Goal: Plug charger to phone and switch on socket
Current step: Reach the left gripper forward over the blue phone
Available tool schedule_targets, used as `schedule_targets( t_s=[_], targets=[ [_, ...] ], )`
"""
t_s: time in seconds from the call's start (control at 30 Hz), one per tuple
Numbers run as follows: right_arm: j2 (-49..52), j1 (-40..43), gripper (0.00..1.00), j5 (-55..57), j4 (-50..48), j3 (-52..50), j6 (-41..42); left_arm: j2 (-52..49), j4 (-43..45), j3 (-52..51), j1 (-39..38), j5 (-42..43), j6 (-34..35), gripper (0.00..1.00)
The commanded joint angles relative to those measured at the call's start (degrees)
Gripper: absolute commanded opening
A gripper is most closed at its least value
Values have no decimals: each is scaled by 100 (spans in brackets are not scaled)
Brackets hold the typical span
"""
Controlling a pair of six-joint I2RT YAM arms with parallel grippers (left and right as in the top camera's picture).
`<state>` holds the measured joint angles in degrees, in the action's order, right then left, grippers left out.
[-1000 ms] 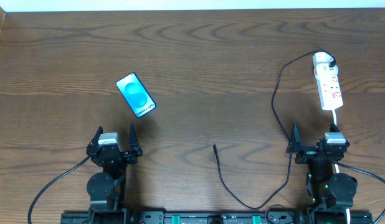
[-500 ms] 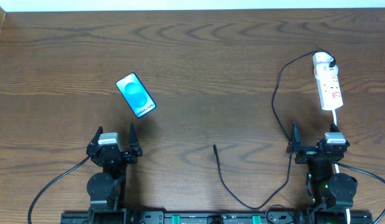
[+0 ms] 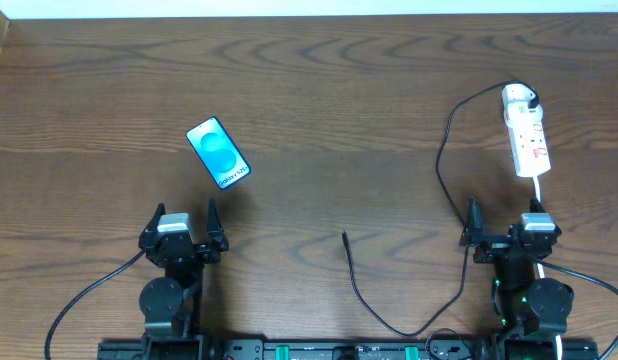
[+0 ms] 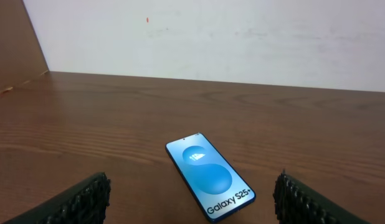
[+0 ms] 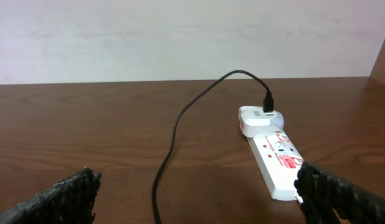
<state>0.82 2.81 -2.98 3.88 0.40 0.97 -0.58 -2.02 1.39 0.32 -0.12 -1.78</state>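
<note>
Item: long thin black charger cable point(image 3: 438, 165), limp and light. Its small connector tip lay loose on the brown wooden bench point(image 3: 329, 80), well right of the slim blue-screened phone point(image 3: 218, 153) and nearer the robot. Best pinched just behind the tip, I judged, since further back it would flop. The other end was plugged at the narrow white power strip point(image 3: 526, 130), far right of the phone. Left hand point(image 3: 182, 216): spread, empty, just short of the phone. Right hand point(image 3: 504, 218): spread, empty, with the cable passing close beside it.

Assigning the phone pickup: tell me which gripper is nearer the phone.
Left. The left gripper sits just short of the phone; the right gripper is far off to its right.
</note>
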Motion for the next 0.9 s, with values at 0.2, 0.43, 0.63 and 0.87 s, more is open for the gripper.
schedule_targets(
  t_s=[0.2,0.43,0.63,0.87],
  targets=[
    [-50,15,99,48,26,-9,-61,35,-186,-39,26,-31,94,84],
    [-50,15,99,48,26,-9,-61,-155,-1279,1005,26,-31,201,84],
    [-50,15,99,48,26,-9,-61,-1126,-1770,2098,26,-28,205,84],
    [-50,15,99,48,26,-9,-63,-2874,-2138,3475,26,-35,597,84]
  ],
)
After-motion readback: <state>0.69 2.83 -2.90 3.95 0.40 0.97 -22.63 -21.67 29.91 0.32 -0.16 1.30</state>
